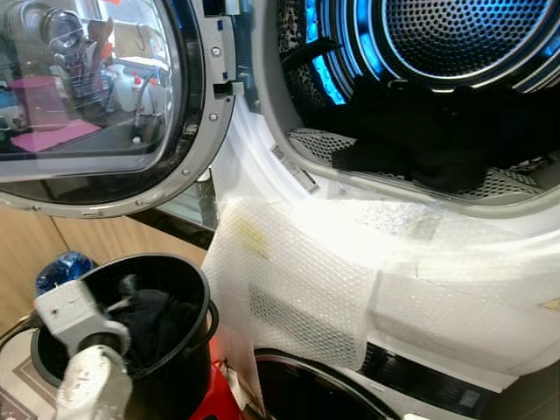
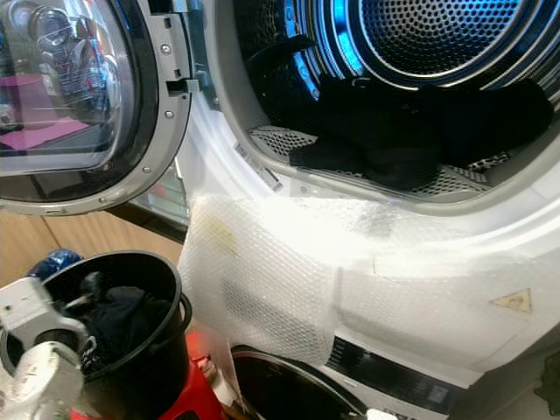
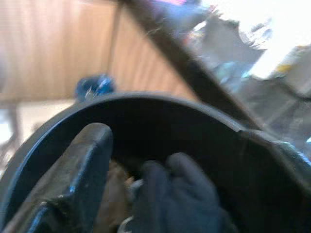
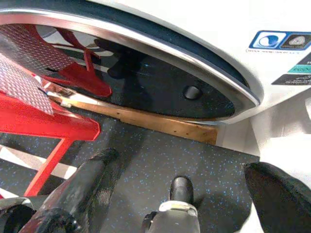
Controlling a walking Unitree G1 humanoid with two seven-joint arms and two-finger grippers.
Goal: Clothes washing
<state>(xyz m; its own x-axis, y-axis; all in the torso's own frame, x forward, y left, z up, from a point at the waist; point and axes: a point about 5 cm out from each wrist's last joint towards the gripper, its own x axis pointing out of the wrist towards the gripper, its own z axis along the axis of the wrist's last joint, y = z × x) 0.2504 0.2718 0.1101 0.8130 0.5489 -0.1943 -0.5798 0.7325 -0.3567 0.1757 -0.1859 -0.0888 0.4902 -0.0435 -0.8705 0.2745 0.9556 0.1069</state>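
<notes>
1. Dark clothes are bunched up soft and wrinkly inside a round black bucket, low on my left side. More dark laundry already lies in a heap at the front lip of the drum.
2. My left gripper is down inside the bucket, with one black finger just beside the cloth. Its fingers look apart, though I can't tell if they've actually got any fabric.
3. My right gripper hangs low near the floor, fingers spread wide with nothing in them.
4. The drum is perforated metal, lit blue, with a punched metal lip below the opening.
5. The round glass door is swung open to the left, with a shiny grey rim and reflections of the room in it.
6. Bubble wrap is draped down the white machine front below the opening.
7. A second dark round door sits lower down on the machine.
8. The floor is dark speckled rubber. A red metal stand is under the bucket, with wood panelling behind.
</notes>
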